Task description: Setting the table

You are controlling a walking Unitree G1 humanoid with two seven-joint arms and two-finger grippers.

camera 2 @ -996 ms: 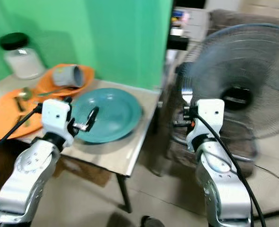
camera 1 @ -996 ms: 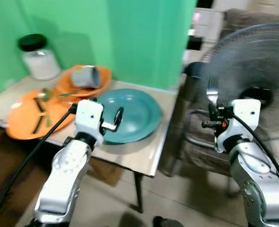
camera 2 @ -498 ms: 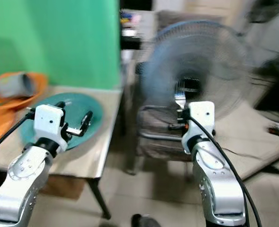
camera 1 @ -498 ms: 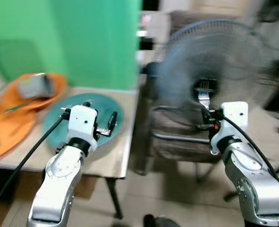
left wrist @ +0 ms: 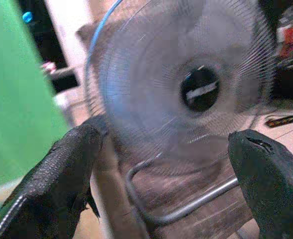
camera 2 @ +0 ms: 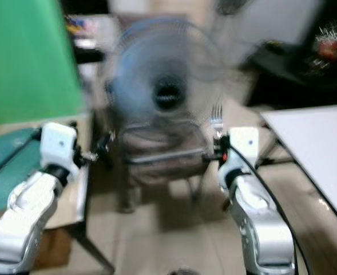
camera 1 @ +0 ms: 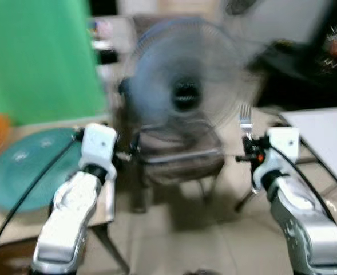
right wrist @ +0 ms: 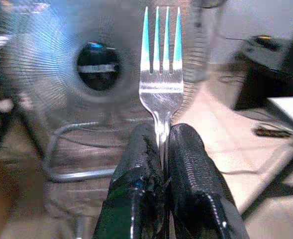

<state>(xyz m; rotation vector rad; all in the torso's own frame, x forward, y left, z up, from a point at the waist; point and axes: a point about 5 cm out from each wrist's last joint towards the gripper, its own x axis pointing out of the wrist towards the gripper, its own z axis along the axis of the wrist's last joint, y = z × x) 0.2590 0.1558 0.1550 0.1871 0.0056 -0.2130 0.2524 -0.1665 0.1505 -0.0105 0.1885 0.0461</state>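
Right gripper (right wrist: 162, 149) clamps fork (right wrist: 161, 74) upright, tines up. Left gripper (left wrist: 161, 164) spread, empty. Fan (camera 1: 182, 97) ahead, probably spinning; frames blurred.

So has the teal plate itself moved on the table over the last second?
No. The teal plate lies near the same table corner as before; it slid left in the picture only because the camera turned right.

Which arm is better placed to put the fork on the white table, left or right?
The right. The right gripper is shut on the fork, held upright, and the white table lies on the robot's right. The left gripper is open, holds nothing, and is beside the teal plate on the robot's left.
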